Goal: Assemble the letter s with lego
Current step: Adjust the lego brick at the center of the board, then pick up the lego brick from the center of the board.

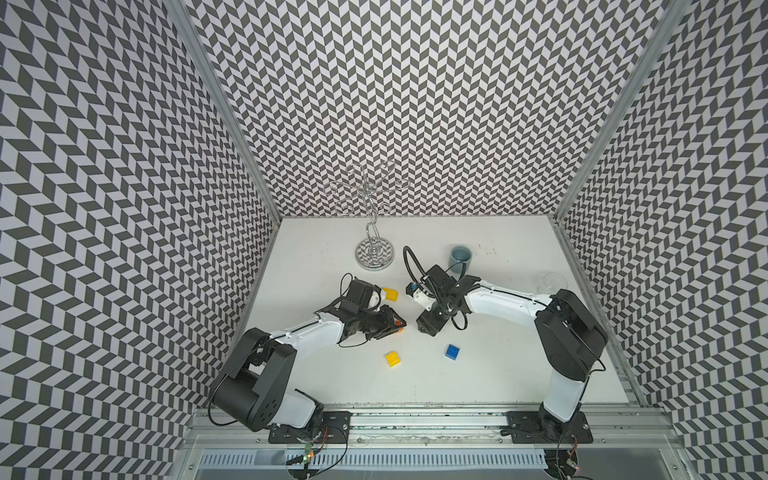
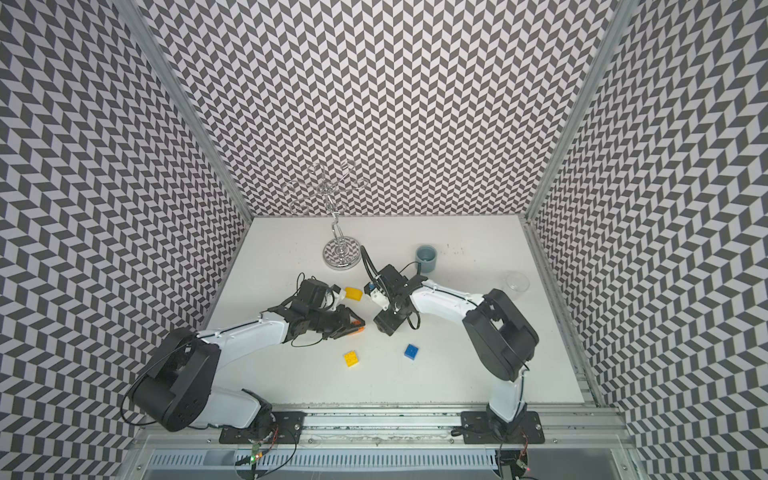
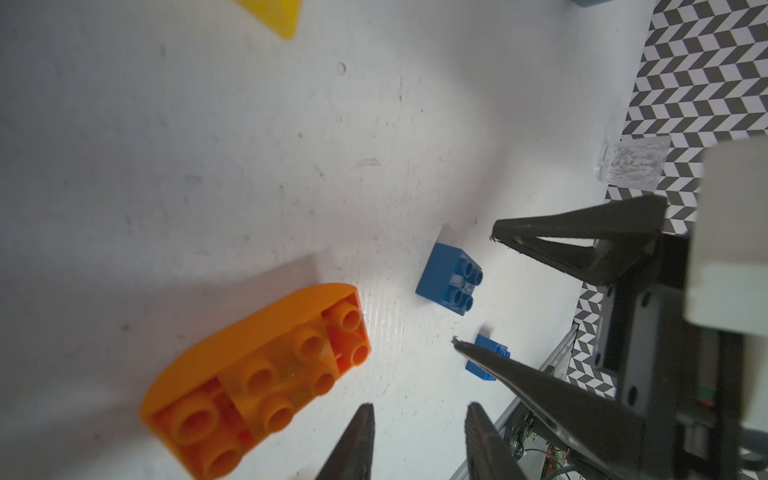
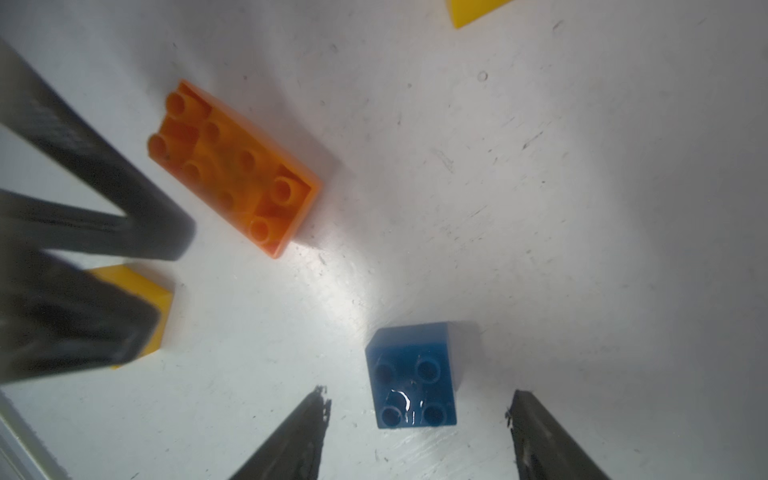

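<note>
On the white surface [image 1: 498, 374]: the lego [image 1: 392, 358] is lying as five separate studded plastic bricks, none joined to another.
Left arm: the left end effector [image 3: 419, 411] is hovering low over the surface, its jaws standing only a little apart and gripping nothing.
Orange piece: the long orange plastic brick [image 3: 257, 374], rounded along one side, is lying just beside the left end effector, a strip of bare surface showing between them.
Right arm: the right end effector [image 4: 415, 397] is pointing toward the left one. Its jaws are standing wide around the square blue plastic brick [image 4: 411, 365], which is sitting on the surface. A gap is showing at each side, so it is gripping nothing.
Other blue piece: the second square blue brick [image 1: 452, 351] is lying in the open nearer the front, apart from both arms.
Yellow pieces: the square yellow plastic brick [image 1: 392, 358] is lying studs up near the front, beside the second square blue brick but not touching it. The other yellow brick [image 1: 390, 294] is lying farther back, just beside the left wrist.
Far side: a grey cup [image 1: 460, 255] is standing upright behind the right wrist, a chrome wire stand [image 1: 374, 253] is standing to its left, and a clear drinking glass [image 1: 552, 282] is standing near the right edge.
</note>
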